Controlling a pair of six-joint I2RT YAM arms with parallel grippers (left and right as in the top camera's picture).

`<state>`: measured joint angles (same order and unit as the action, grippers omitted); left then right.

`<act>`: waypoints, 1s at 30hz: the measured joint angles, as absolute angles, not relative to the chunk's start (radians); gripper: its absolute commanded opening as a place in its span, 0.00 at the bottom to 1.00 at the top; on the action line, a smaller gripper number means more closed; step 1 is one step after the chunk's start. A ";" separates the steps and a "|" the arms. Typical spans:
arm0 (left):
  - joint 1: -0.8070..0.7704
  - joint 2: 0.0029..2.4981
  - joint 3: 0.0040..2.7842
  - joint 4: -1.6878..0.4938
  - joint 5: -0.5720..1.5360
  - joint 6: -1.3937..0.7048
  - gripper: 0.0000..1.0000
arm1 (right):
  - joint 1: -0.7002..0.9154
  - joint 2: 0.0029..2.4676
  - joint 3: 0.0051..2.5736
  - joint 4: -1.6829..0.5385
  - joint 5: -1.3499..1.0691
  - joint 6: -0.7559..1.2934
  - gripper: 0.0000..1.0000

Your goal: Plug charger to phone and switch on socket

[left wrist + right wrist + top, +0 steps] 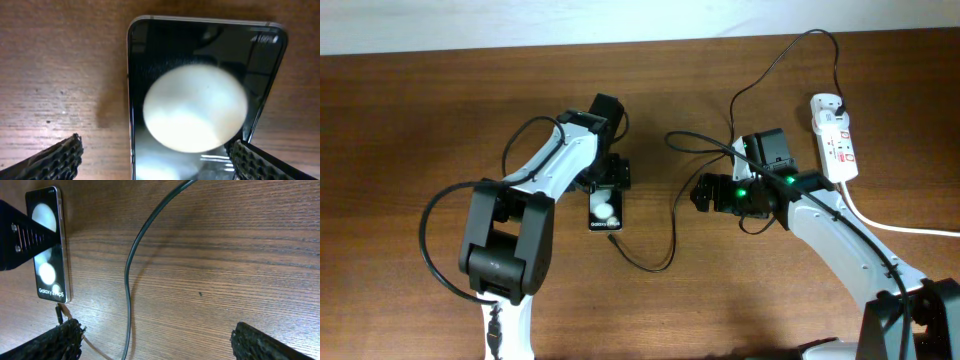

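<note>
The phone lies flat on the table, a black slab with white round spots. It fills the left wrist view and shows in the right wrist view. My left gripper is open and straddles the phone's far end. The charger cable runs from the phone's near end, where its connector tip lies just short of the phone, and loops up to its black plug on the white socket. My right gripper is open and empty, beside the cable.
The socket's thick white cord runs off to the right edge. The cable arches over the back of the table. My left gripper's finger shows over the phone in the right wrist view.
</note>
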<state>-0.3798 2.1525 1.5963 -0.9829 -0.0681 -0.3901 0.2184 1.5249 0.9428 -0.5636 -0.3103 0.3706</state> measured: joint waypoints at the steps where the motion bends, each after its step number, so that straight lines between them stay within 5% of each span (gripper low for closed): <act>1: -0.380 2.152 1.597 -0.991 -0.068 -0.390 0.99 | 0.218 1.525 0.943 -0.564 -0.310 0.371 0.99; 30: -0.420 2.147 1.539 -0.908 -0.019 -0.358 0.99 | 0.218 1.525 0.943 -0.564 -0.310 0.371 0.99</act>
<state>-0.4198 2.1468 1.5387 -0.9081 -0.0189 -0.3576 0.2184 1.5246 0.9428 -0.5636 -0.3103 0.3706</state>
